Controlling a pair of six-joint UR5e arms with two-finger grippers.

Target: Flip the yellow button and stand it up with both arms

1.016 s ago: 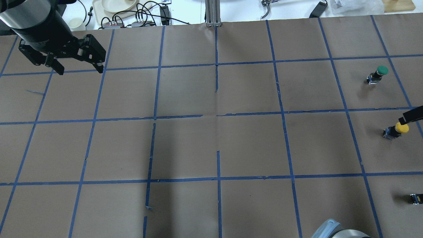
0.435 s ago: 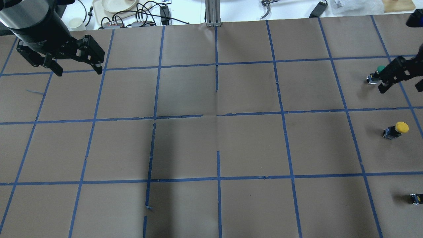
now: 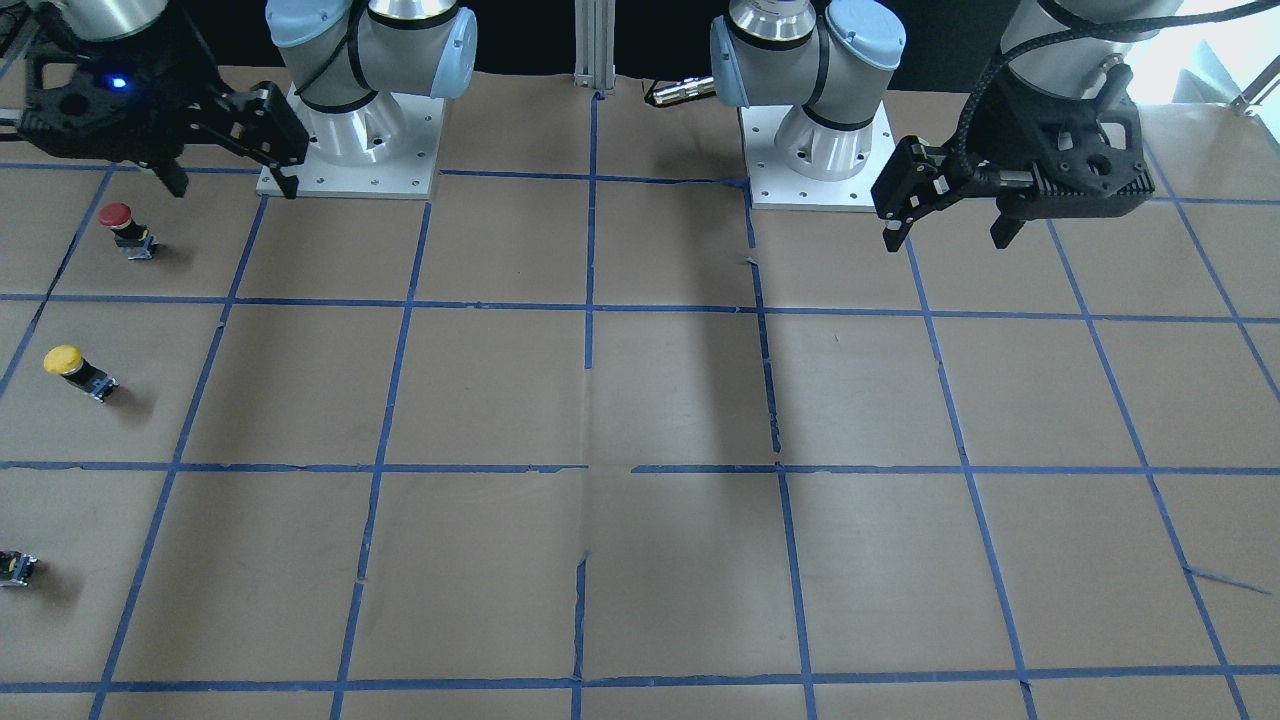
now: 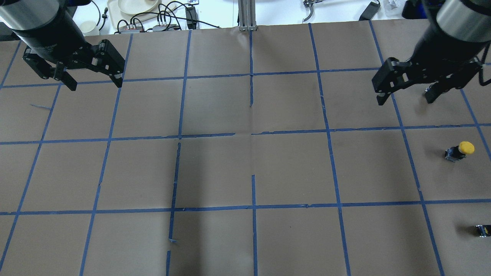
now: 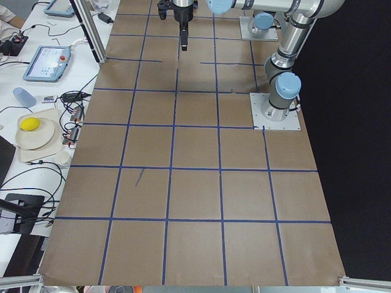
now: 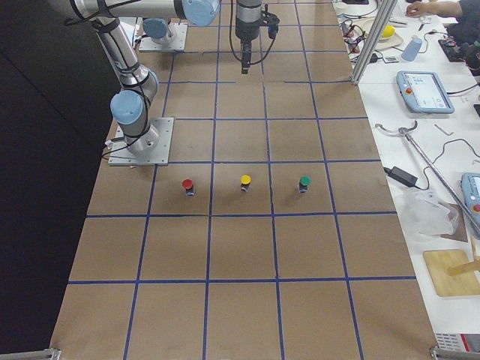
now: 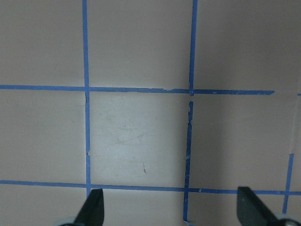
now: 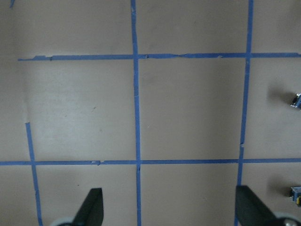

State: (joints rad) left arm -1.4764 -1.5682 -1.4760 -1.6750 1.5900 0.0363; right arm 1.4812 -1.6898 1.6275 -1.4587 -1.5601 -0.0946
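Note:
The yellow button (image 4: 460, 150) stands on its black-grey body, cap up, near the table's right edge; it also shows in the front view (image 3: 74, 369) and the right side view (image 6: 245, 182). My right gripper (image 4: 404, 97) is open and empty, high above the paper, to the left of the button; it also shows in the front view (image 3: 232, 185). My left gripper (image 4: 96, 85) is open and empty at the far left, far from the button; it also shows in the front view (image 3: 948, 238). Both wrist views show spread fingertips (image 7: 94, 207) (image 8: 92, 207) over bare paper.
A red button (image 6: 187, 185) and a green button (image 6: 304, 182) flank the yellow one. The right gripper hides the green one in the overhead view. A small black-grey body (image 4: 483, 230) sits at the right edge. Cables and a tray (image 4: 134, 7) lie beyond the far edge.
My right gripper has swung from beside the yellow button, up and leftward into view, and now covers the green button. The left gripper has hardly moved.

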